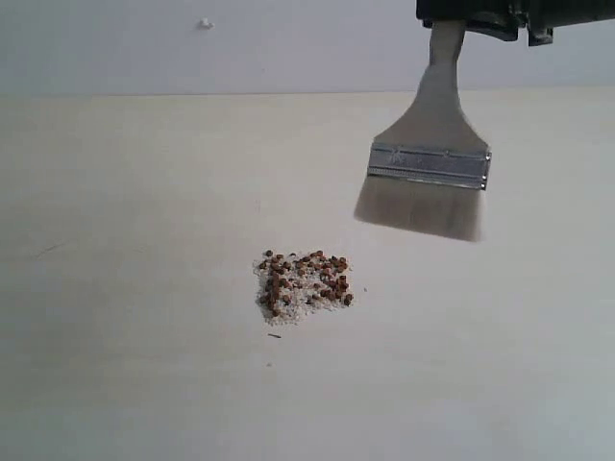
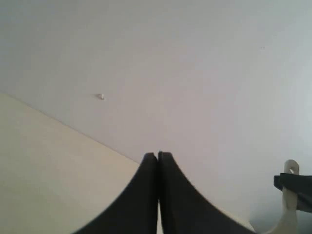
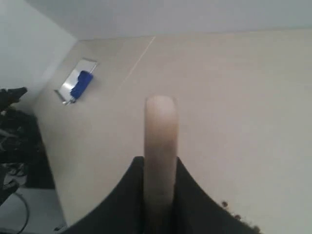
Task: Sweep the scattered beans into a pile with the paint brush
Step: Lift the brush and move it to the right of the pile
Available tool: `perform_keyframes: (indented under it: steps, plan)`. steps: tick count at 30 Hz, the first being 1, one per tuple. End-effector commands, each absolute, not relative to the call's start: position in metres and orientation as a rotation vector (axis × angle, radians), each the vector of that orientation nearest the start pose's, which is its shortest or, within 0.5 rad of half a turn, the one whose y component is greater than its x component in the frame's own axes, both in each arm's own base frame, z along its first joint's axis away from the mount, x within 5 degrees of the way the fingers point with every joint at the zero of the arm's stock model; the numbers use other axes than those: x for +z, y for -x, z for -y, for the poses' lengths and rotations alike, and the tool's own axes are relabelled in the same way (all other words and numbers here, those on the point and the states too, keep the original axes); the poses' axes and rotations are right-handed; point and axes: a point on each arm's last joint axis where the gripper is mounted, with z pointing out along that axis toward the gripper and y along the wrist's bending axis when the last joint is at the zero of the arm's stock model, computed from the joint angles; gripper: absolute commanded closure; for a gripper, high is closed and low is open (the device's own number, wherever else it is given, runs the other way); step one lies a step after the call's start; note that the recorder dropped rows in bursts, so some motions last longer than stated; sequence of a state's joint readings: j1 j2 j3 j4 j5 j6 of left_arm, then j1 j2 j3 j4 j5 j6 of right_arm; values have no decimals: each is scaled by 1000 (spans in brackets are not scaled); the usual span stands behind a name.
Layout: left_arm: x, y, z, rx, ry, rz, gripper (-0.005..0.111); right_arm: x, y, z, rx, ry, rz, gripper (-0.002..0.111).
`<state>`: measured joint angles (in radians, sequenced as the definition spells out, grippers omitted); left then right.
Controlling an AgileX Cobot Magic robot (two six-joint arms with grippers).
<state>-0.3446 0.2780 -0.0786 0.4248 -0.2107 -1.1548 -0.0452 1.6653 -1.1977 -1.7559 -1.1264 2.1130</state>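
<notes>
Wood paint brush point(image 1: 429, 165) in rt fingers point(image 3: 122, 212), hanging near scattered beans point(image 1: 304, 284)

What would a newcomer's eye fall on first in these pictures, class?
The brush hangs at the upper right of the exterior view, its handle clamped in the right gripper and its bristles apparently lifted off the table. Below and to the left of it, the beans lie scattered in a loose patch, mixed with pale grains. The left gripper is shut and empty, away from both.
</notes>
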Motion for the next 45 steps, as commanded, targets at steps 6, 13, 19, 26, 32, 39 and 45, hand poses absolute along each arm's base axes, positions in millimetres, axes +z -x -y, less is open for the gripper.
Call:
perform_keyframes:
  steps: [6,13,19,26,32,39,45]
  plan:
    - [237,-73,35,-930,227,-1548,107,270,-333,-40,1133,228,-2143,108]
    - [237,-73,35,-930,227,-1548,107,274,-318,-32,943,123,-2138,108]
    - [237,-73,35,-930,227,-1548,107,297,-306,-34,899,201,-2065,108]
    - [237,-73,35,-930,227,-1548,107,308,-282,-53,1157,499,-1997,108]
    - [237,-73,35,-930,227,-1548,107,310,-275,-64,1253,581,-1983,108]
    - [237,-73,35,-930,227,-1548,107,292,-282,-81,1335,605,-2035,108]
    - [237,-73,35,-930,227,-1548,107,283,-286,-77,1202,489,-2085,108]
